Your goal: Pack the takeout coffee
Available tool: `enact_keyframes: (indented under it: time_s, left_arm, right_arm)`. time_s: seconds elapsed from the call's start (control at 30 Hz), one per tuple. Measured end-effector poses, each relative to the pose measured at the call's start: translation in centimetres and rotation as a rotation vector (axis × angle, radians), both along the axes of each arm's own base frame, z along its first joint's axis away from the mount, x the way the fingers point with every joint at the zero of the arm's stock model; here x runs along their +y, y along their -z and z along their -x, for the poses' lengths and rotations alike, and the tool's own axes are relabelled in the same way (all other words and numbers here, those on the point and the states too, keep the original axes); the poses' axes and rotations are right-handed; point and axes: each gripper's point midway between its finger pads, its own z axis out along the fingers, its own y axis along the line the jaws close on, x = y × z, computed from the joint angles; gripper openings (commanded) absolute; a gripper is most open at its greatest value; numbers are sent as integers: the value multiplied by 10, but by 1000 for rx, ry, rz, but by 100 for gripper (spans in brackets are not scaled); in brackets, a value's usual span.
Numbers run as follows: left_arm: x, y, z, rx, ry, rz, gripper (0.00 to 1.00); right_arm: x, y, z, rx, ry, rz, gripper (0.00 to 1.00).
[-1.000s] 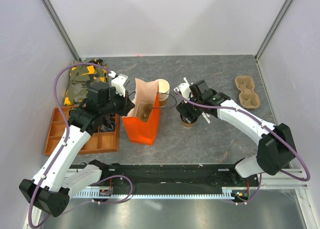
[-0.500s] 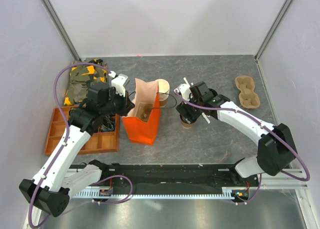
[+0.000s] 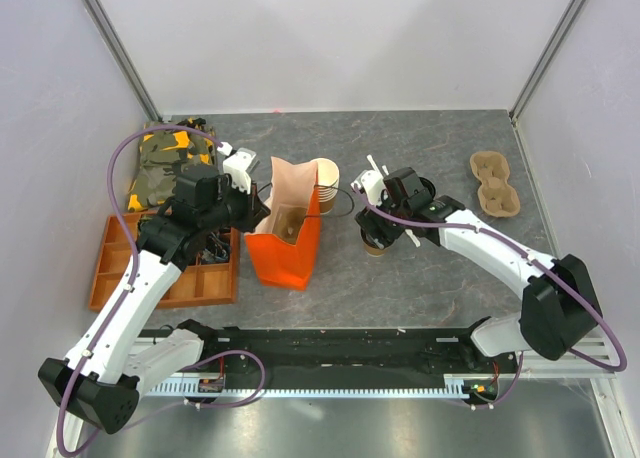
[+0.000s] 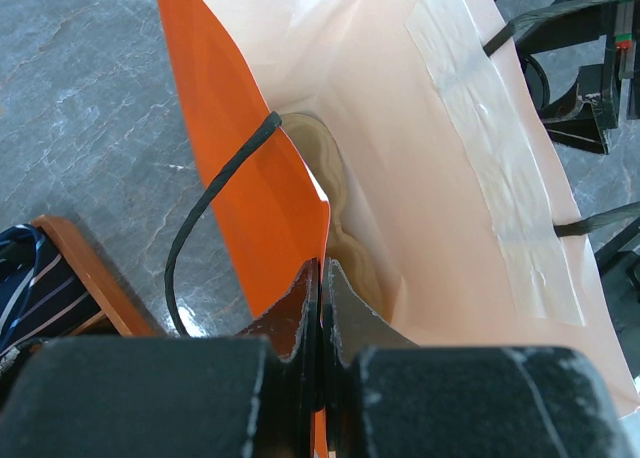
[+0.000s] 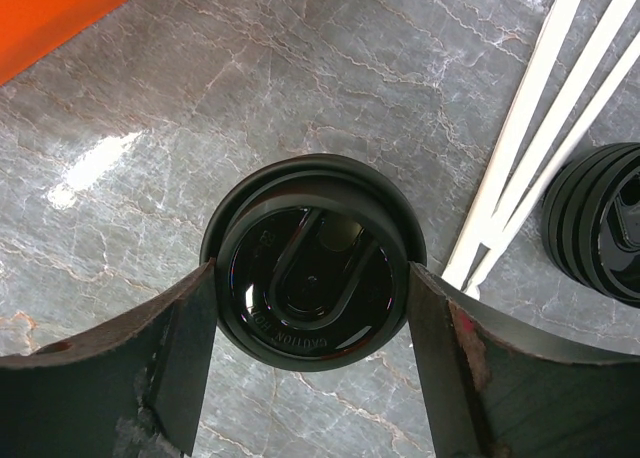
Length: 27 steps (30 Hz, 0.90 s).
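Observation:
The takeout coffee [image 3: 374, 243], a small tan cup with a black lid [image 5: 312, 263], stands on the grey table right of the orange bag [image 3: 285, 243]. My right gripper [image 3: 380, 230] is over it from above. In the right wrist view its fingers [image 5: 180, 348] touch the lid's rim on both sides, so the gripper [image 5: 312, 308] is shut on the cup. My left gripper [image 3: 256, 195] is shut on the bag's left top edge [image 4: 250, 188], with its jaws [image 4: 321, 278] pinching the paper and holding the bag open. A tan pulp carrier [image 4: 325, 168] lies inside the bag.
A stack of lidless tan cups [image 3: 327, 183] stands behind the bag. White stir sticks [image 5: 540, 128] and loose black lids [image 5: 600, 223] lie just right of the coffee. A pulp cup carrier [image 3: 495, 185] is at the far right. An orange tray [image 3: 120, 268] and a camouflage pouch [image 3: 165, 163] are at the left.
My right arm has shifted slightly and its wrist has settled lower over the coffee. The cup, the bag and the left arm have not moved.

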Motion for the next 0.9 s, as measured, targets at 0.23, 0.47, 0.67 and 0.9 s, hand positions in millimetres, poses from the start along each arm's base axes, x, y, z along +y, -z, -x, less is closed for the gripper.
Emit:
enact_keyframes:
  time_s: [0.23, 0.47, 0.67, 0.9]
  left_arm:
    - [-5, -1, 4, 7, 32, 18, 2]
    - [-13, -6, 12, -9, 100, 31, 2]
    - [-19, -16, 24, -76, 170, 17, 2]
    - [-28, -20, 33, -127, 250, -16, 2]
  right_arm:
    - [-4, -3, 6, 9, 1, 5, 64]
    - [-1, -60, 1, -56, 1, -37, 63]
    - [-3, -152, -5, -226, 25, -128, 61]
    - [-20, -228, 0, -364, 76, -185, 60]
